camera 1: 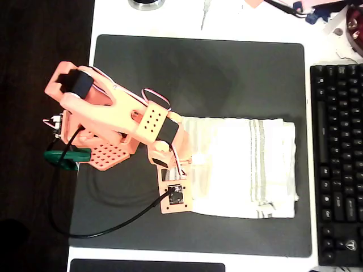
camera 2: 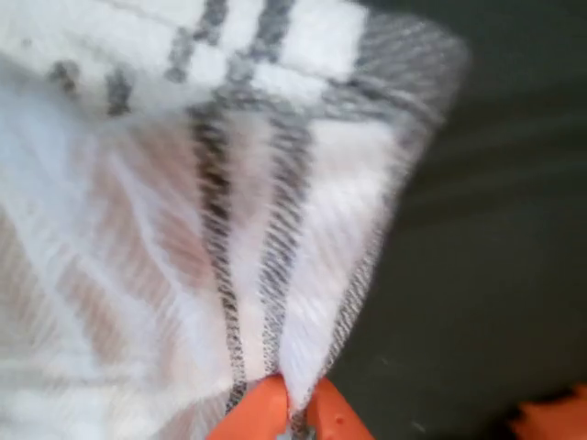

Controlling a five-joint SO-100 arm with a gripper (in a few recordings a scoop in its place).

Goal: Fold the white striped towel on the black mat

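In the wrist view the hand (camera 2: pixel 292 414) has its two orange fingertips (camera 2: pixel 257 412) pinched together on a fold of the towel (camera 2: pixel 229 229), the cloth rising out of the grip and draping across most of the picture. To fold well from here, the pinch should be kept firm and the edge carried in a low, level arc over the rest of the cloth, so the layers lie square and nothing slips or bunches. From overhead the towel (camera 1: pixel 244 167) lies on the right half of the mat (camera 1: pixel 198 73), already looking doubled, with the arm over its left end. The arm covers that end, so how the held edge sits there cannot be told. The wrist picture is blurred, and the worktop (camera 1: pixel 170 17) is cut off.
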